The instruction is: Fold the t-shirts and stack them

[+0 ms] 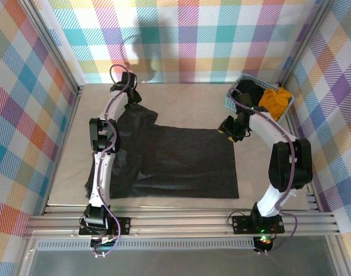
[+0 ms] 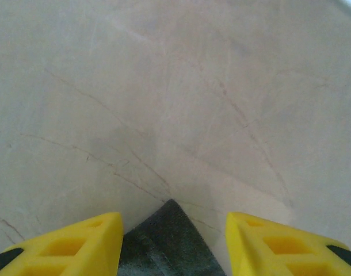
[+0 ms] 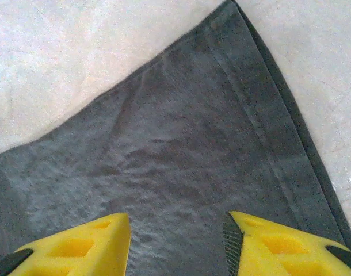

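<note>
T-shirt (image 1: 181,161) — charcoal, flat (faintly rippled)

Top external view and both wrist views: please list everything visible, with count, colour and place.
dark charcoal-grey cloth t-shirt: one, spread flat, middle of the table.
light blue perforated plastic basket: one, far right corner.
black cloth garment: one, bunched in the basket.
mustard-orange cloth garment: one, bunched at the basket's right end.
beige table: one, under everything.
plaid walls: multicoloured, on three sides.
left hand: one, yellow fingers, open, at the shirt's far left tip.
right hand: one, yellow fingers, open, over the shirt's far right corner.
</note>
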Motion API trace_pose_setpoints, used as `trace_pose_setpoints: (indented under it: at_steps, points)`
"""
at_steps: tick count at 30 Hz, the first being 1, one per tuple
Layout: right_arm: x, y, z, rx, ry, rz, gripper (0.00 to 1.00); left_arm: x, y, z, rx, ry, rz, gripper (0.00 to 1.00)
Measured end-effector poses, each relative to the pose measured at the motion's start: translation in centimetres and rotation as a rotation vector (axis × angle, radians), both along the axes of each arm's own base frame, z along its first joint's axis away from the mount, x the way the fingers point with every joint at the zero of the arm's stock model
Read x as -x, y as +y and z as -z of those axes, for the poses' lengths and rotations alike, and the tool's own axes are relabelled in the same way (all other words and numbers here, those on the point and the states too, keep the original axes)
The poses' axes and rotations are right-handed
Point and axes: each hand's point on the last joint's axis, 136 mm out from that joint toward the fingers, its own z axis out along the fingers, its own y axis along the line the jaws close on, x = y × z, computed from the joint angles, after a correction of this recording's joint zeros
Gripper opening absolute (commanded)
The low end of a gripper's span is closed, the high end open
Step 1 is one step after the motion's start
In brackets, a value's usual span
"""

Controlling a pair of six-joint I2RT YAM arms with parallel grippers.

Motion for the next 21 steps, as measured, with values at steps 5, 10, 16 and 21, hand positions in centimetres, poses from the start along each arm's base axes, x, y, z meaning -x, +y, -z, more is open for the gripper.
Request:
trace_pose_setpoints:
  at_steps: [5, 10, 16, 21]
  points:
    - [0.4, 0.0, 0.4, -0.003, 0.015, 0.003, 0.48, 0.2, -0.1, 0.4, -0.017, 0.015, -0.001, 0.42]
    - [0.4, -0.1, 0.4, 0.003, 0.014, 0.006, 0.47, 0.6, 0.6, 0.6, -0.033, 0.039, -0.031, 0.16]
    - [0.2, -2.2, 1.1, 0.07, 0.004, 0.071, 0.38, 1.1, 0.8, 0.5, -0.05, 0.053, -0.049, 0.0]
    - [-1.1, -4.2, 2.2, 0.119, 0.012, 0.152, 0.31, 1.9, -0.1, 0.2, -0.046, 0.079, -0.03, 0.0]
